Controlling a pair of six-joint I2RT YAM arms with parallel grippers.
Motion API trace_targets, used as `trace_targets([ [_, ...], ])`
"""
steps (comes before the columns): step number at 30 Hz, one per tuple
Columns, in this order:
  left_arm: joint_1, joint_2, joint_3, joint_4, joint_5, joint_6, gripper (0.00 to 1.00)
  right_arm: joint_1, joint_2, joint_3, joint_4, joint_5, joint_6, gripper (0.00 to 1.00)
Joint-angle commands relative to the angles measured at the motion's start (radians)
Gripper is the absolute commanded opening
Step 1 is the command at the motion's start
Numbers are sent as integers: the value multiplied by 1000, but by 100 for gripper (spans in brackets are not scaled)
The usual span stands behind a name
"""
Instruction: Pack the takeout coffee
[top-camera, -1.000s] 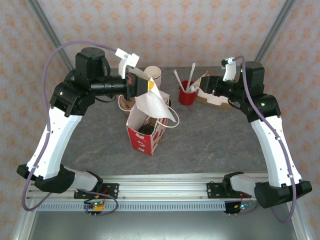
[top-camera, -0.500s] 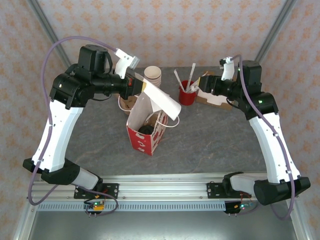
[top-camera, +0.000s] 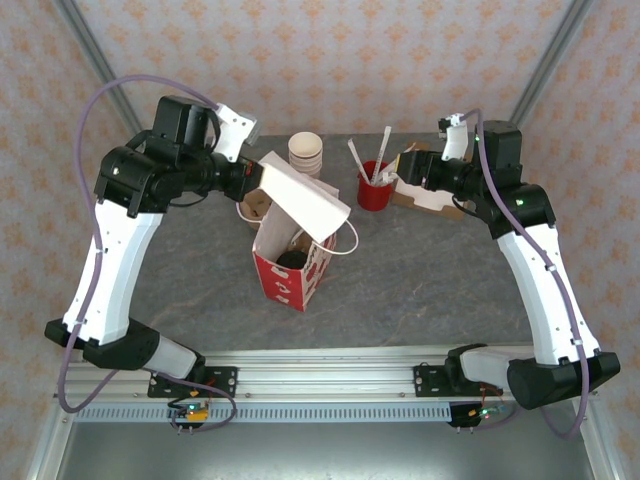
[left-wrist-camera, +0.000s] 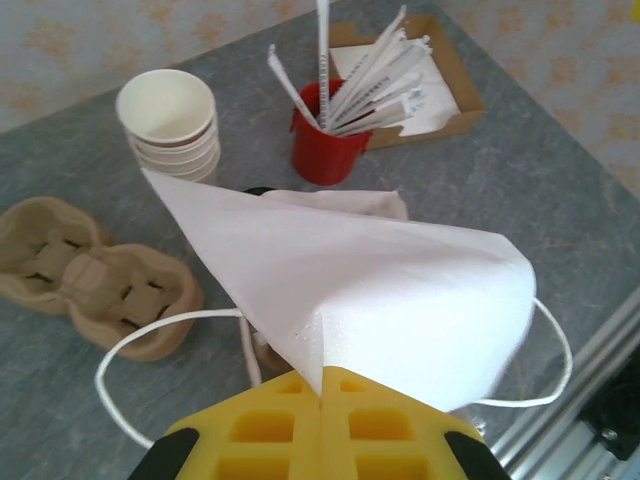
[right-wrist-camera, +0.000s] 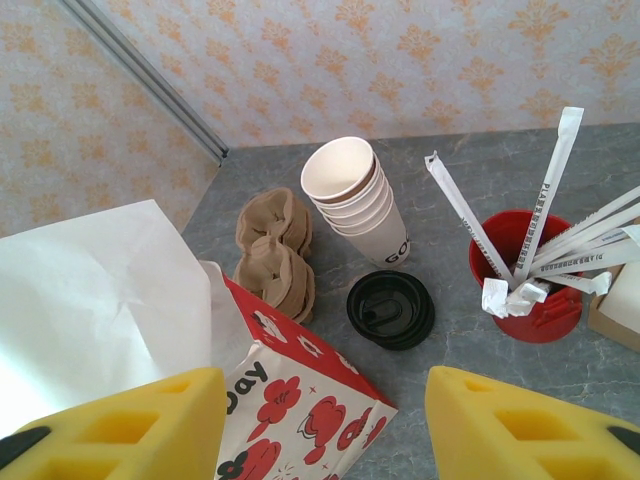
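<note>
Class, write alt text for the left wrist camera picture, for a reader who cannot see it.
The yellow left gripper pinches the corner of a white napkin that fans out across the middle. Behind it on the grey table sit a stack of paper cups, a red cup of wrapped straws and a brown cup carrier.

The takeout coffee (top-camera: 291, 260) sits low inside the open red-and-white bag (top-camera: 300, 285). Its round black lid faces up, and the bag walls hide the cup body.
</note>
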Motion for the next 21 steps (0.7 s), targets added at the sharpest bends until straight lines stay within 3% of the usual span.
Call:
trace_targets([
  [1, 10, -63, -17, -30, -91, 26, 0, 4, 4, -8, 38, 12, 8, 55],
  [14, 11, -131, -158, -31, -183, 59, 0, 4, 10, -12, 47, 5, 18, 55],
  [21, 11, -153, -146, -26, -271, 67, 0, 4, 17, -10, 53, 3, 25, 55],
])
